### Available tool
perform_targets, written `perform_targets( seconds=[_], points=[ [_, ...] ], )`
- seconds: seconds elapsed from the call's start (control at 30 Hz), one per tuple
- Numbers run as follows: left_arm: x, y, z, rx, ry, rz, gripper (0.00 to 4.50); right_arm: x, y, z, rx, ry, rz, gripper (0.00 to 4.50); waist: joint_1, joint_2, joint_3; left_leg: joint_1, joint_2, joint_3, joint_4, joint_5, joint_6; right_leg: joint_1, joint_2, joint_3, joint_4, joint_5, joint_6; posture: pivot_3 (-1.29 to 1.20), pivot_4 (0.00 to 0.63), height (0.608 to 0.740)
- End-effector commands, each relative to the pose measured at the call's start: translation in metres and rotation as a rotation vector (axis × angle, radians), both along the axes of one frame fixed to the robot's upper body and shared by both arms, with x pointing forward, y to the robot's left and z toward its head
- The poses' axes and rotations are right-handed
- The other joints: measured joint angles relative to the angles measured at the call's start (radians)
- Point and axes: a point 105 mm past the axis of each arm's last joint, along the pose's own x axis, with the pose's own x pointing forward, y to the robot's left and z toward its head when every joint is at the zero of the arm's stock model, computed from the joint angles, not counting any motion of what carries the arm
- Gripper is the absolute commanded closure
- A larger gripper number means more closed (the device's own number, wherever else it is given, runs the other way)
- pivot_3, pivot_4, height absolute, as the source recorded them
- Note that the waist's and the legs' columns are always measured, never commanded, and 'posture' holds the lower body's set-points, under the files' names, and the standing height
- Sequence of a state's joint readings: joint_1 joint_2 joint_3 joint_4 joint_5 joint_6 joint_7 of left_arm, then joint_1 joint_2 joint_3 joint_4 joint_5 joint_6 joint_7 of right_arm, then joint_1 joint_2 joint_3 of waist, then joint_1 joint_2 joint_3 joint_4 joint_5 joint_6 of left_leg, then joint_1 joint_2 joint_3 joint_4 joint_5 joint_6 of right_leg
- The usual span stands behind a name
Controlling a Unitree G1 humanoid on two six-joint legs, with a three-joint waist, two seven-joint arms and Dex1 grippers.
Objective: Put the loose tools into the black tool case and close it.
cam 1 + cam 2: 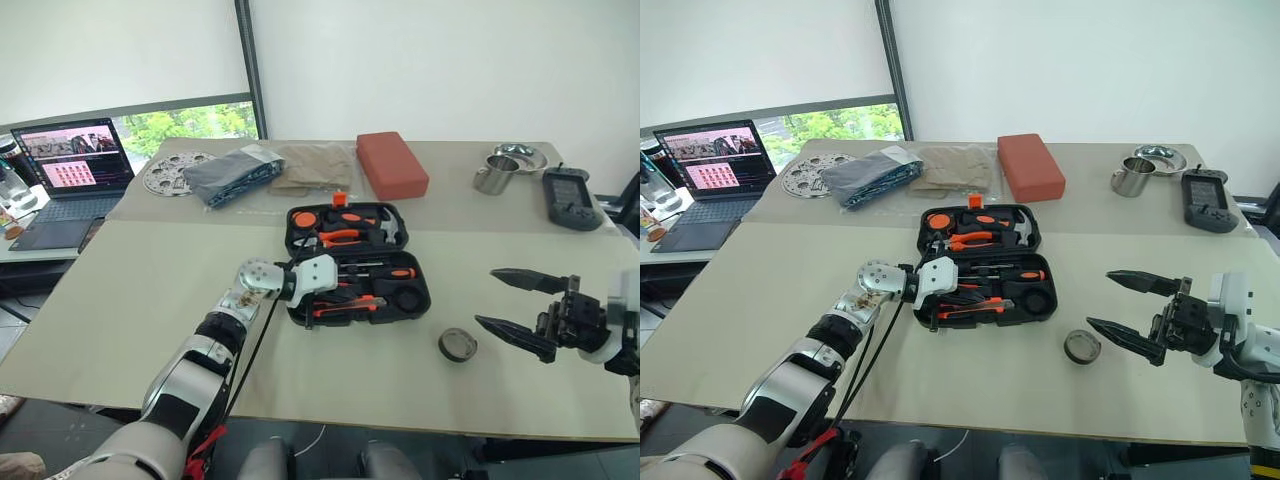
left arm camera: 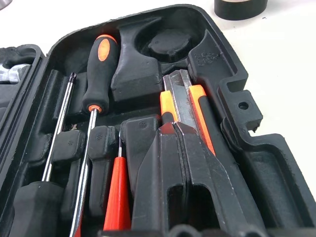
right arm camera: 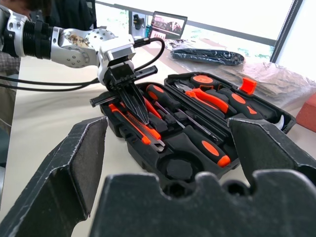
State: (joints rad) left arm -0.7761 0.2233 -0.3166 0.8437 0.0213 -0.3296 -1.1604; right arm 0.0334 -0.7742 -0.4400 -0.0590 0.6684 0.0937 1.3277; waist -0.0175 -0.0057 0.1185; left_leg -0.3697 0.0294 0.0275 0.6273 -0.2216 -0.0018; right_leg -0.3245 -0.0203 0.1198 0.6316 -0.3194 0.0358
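The grey roll [image 1: 458, 344] lies loose on the desk [image 1: 130, 300], just right of the open case [image 1: 357, 268] and nearest the right end effector [image 1: 508, 303] (fingers spread wide). The left end effector [image 3: 138, 106], pinched shut and empty, presses the knife [image 2: 190, 106] into its slot.
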Motion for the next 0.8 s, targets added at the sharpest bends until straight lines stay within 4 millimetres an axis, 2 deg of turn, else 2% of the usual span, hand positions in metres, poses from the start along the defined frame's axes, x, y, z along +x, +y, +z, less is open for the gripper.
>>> perform_targets(
  seconds=[0.03,0.13,0.2,0.23,0.3,0.33,0.4,0.47,0.53,0.57,0.7,0.8],
  points=[
    [-0.006,0.004,-0.010,-0.030,0.076,0.028,4.47,-0.002,0.001,0.007,-0.056,-0.014,0.009,0.00,0.000,0.000,0.000,0.000,0.000,0.000,0.000,0.000,0.000,-0.001,0.000,0.000,0.000,0.000,0.000,0.00,0.150,0.740],
    [-0.004,0.003,0.021,-0.149,0.082,0.027,4.47,-0.003,0.002,0.000,-0.107,0.019,0.007,0.00,-0.001,0.000,0.000,-0.004,0.000,0.000,0.000,0.000,0.000,-0.010,0.000,0.000,0.001,0.000,0.000,0.00,0.150,0.740],
    [-0.006,0.006,0.038,-0.191,0.090,0.024,3.98,-0.003,0.001,-0.008,-0.149,0.075,-0.001,0.00,-0.003,0.000,0.000,-0.010,0.000,0.000,0.000,0.000,0.000,-0.014,0.001,-0.001,0.000,0.001,-0.001,0.00,0.150,0.740],
    [-0.009,0.012,0.053,-0.219,0.097,0.010,3.85,-0.001,0.002,-0.009,-0.166,0.092,-0.012,0.00,-0.003,0.000,0.000,-0.014,0.000,-0.001,0.000,0.000,0.000,-0.015,0.001,-0.001,0.001,0.002,-0.003,0.00,0.150,0.740],
    [-0.018,0.025,0.076,-0.224,0.102,-0.024,3.01,0.001,0.004,-0.012,-0.193,0.121,-0.012,0.00,-0.007,0.001,0.000,-0.017,0.000,-0.001,0.000,0.000,0.001,-0.022,0.001,0.000,0.001,0.004,-0.006,0.00,0.150,0.740],
    [-0.023,0.031,0.084,-0.217,0.105,-0.035,2.75,0.002,0.004,-0.015,-0.220,0.139,-0.020,0.00,-0.007,0.002,0.000,-0.021,0.001,-0.001,-0.001,0.000,0.001,-0.027,0.002,0.001,0.002,0.004,-0.007,0.00,0.150,0.740],
    [-0.030,0.040,0.096,-0.195,0.108,-0.047,2.07,0.003,0.002,-0.021,-0.269,0.176,-0.039,0.00,-0.004,0.002,0.000,-0.022,0.002,-0.003,-0.001,0.000,0.001,-0.028,0.003,0.001,0.003,0.005,-0.007,0.00,0.150,0.740],
    [-0.038,0.047,0.107,-0.175,0.111,-0.061,1.22,0.003,0.001,-0.026,-0.300,0.200,-0.048,0.00,0.000,0.003,0.000,-0.021,0.002,-0.003,-0.002,0.000,0.001,-0.027,0.003,0.001,0.002,0.005,-0.007,0.00,0.150,0.740],
    [-0.047,0.057,0.121,-0.156,0.112,-0.072,0.61,0.001,0.002,-0.031,-0.324,0.219,-0.039,0.00,0.005,0.002,0.001,-0.021,0.002,-0.003,-0.001,0.000,0.001,-0.027,0.003,0.001,0.001,0.004,-0.007,0.00,0.150,0.740],
    [-0.054,0.067,0.130,-0.139,0.109,-0.076,0.08,-0.001,0.003,-0.035,-0.340,0.233,-0.036,0.00,0.005,0.002,0.001,-0.021,0.002,-0.003,-0.001,0.000,0.001,-0.027,0.003,0.001,0.001,0.004,-0.007,0.00,0.150,0.740],
    [-0.084,0.106,0.154,-0.072,0.122,-0.043,0.08,-0.009,0.005,-0.051,-0.396,0.275,-0.036,0.00,-0.008,0.001,0.002,-0.021,0.004,-0.004,-0.002,0.000,0.001,-0.027,0.004,0.001,0.000,0.004,-0.007,0.00,0.150,0.740],
    [-0.089,0.122,0.160,-0.063,0.127,0.031,0.08,-0.013,0.004,-0.058,-0.421,0.299,-0.031,0.00,-0.011,0.002,0.003,-0.019,0.004,-0.006,-0.003,0.000,0.001,-0.027,0.005,0.001,0.000,0.004,-0.007,0.00,0.150,0.740]
  ],
)
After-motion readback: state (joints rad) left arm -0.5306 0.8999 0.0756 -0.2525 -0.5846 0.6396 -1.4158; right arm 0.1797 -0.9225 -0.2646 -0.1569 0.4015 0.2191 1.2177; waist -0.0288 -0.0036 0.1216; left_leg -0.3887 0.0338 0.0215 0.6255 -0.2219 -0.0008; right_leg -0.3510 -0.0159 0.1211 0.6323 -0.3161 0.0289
